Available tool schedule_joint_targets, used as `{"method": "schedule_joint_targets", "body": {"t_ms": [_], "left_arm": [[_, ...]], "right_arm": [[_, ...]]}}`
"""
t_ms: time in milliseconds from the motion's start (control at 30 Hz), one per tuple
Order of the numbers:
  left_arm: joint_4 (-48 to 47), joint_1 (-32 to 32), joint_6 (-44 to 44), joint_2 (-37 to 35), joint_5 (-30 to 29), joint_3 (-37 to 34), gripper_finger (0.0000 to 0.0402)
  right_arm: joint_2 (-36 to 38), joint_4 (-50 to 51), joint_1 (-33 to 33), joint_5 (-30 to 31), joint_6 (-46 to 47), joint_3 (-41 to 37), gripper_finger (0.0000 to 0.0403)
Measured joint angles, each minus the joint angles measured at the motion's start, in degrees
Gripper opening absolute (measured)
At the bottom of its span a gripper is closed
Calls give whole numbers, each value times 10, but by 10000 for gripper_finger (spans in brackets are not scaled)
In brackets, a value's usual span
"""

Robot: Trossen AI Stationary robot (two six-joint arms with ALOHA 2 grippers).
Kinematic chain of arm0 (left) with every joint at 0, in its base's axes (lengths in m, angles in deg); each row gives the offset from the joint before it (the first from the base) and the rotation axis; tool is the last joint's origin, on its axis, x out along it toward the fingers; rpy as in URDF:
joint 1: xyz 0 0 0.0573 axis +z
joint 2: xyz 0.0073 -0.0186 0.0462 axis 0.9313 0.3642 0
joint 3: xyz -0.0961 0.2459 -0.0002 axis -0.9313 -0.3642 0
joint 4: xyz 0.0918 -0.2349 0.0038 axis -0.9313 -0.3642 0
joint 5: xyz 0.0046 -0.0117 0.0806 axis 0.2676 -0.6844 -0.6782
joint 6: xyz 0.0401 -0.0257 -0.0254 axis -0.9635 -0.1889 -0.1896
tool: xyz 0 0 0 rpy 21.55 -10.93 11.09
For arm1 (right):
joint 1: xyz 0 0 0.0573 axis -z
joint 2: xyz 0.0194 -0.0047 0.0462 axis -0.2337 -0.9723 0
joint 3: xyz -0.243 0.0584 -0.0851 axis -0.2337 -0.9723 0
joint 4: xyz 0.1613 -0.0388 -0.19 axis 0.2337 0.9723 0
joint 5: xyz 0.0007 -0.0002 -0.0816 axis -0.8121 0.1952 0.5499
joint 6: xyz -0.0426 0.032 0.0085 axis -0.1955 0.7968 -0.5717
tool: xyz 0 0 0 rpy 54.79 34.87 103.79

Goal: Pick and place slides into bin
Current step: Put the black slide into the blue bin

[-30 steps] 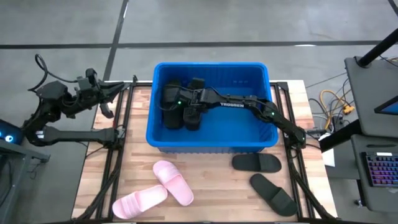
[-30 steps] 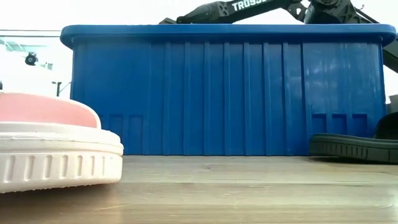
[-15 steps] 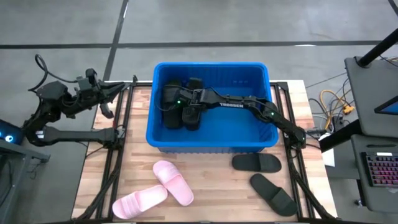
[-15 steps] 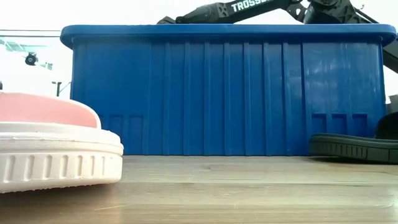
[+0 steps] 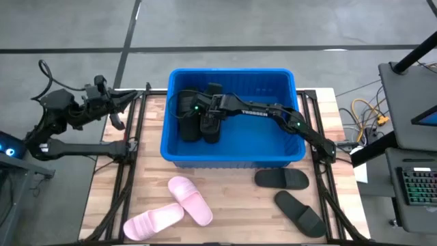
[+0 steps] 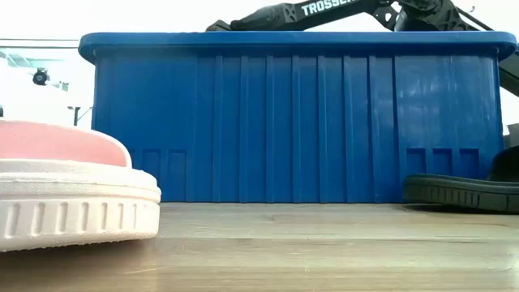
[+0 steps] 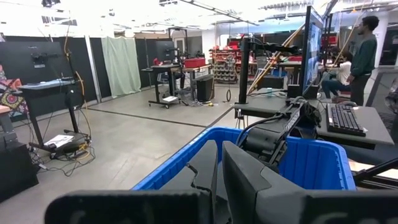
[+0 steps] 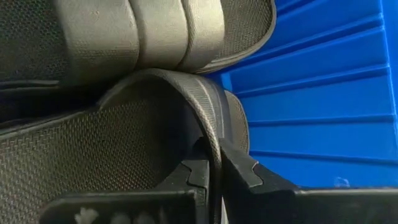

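The blue bin (image 5: 273, 140) stands at the table's middle, toward the far edge. My right gripper (image 8: 214, 177) reaches into the bin's left part and is shut on a black slide (image 5: 210, 127). A second black slide (image 5: 187, 116) lies beside it in the bin. Two pink slides (image 5: 190, 200) (image 5: 153, 222) lie on the table near the bin's left front. Two black slides (image 5: 282, 179) (image 5: 300, 213) lie at its right front. My left gripper (image 5: 128, 101) waits, shut and empty, beyond the bin's left wall. My right gripper pinches the edge of the black slide's strap (image 8: 208, 134) between its two fingers (image 8: 239, 171), one finger under the strap and one outside. The fingers come from the table's right, slanting down. The slide stays inside the bin, against the other black slide (image 8: 155, 31).
The bin's walls (image 6: 284, 122) stand tall around my right gripper. A pink slide's sole (image 6: 73, 203) lies close before the low camera. Bare wood (image 5: 239, 212) shows between the pink and black slides on the table. Desks and a person (image 7: 362, 50) are in the room behind.
My right arm has risen slightly over the bin and stays shut on the slide's strap. The slide remains inside the bin.
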Motion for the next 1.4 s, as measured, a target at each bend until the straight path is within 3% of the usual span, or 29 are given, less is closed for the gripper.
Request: {"method": "schedule_joint_targets", "body": {"t_ms": [133, 433, 567, 700, 1000, 1300, 1400], "left_arm": [[0, 0, 0, 0, 0, 0, 11], [0, 0, 13, 0, 0, 0, 11], [0, 0, 13, 0, 0, 0, 11], [0, 0, 13, 0, 0, 0, 11], [0, 0, 13, 0, 0, 0, 11], [0, 0, 14, 0, 0, 0, 11], [0, 0, 14, 0, 0, 0, 11]], "right_arm": [[0, 1, 2, -3, 3, 0, 21], [0, -2, 2, -11, 19, 0, 92], [2, 2, 2, -52, 14, 0, 114], [6, 16, 3, -90, 26, 6, 128], [6, 79, 1, -100, 34, 59, 157], [12, 92, 1, -99, 33, 62, 169], [13, 93, 1, -127, 33, 62, 169]]}}
